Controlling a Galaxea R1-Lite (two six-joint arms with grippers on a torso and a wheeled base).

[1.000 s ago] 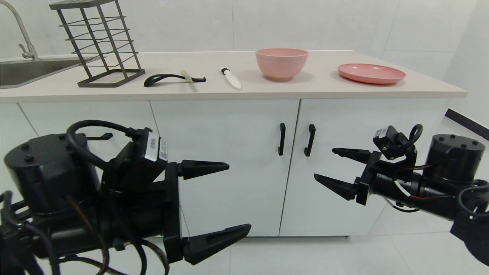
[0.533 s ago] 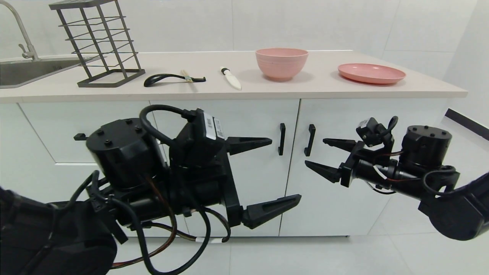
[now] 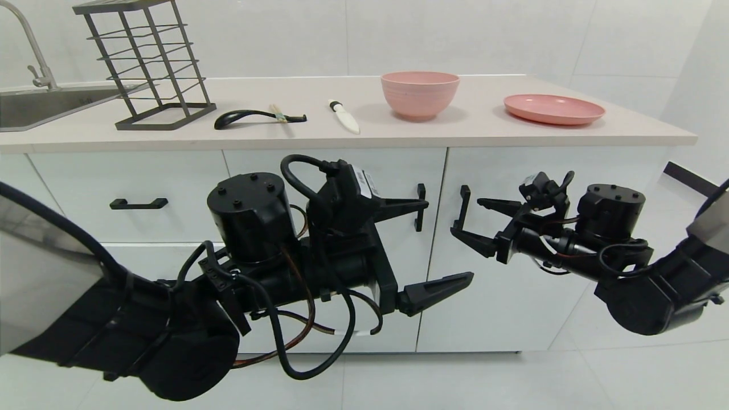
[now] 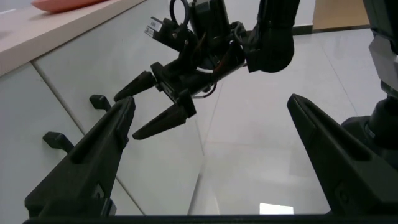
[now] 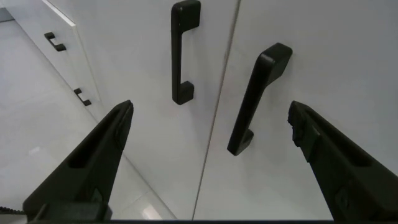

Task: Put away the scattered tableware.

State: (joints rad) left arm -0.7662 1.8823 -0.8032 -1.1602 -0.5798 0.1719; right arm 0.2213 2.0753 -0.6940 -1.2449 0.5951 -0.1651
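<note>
open claws at the doors

the left gripper (image 3: 450,239) and right gripper (image 3: 466,216) gape wide, holding nothing, near the 2 door handles (image 5: 258,98). the pink bowl (image 3: 420,94) sits on the counter (image 3: 484,130) at 12 o'clock, pink plate (image 3: 553,109) at 1. a crooked grab could slip off a handle.

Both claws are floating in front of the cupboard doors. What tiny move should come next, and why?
Probably the right claw should ease forward until its open fingers straddle the right door's handle, then shut. That handle sits between the fingers but untouched, both doors look shut, and the pink bowl and pink plate sit on the counter.
</note>
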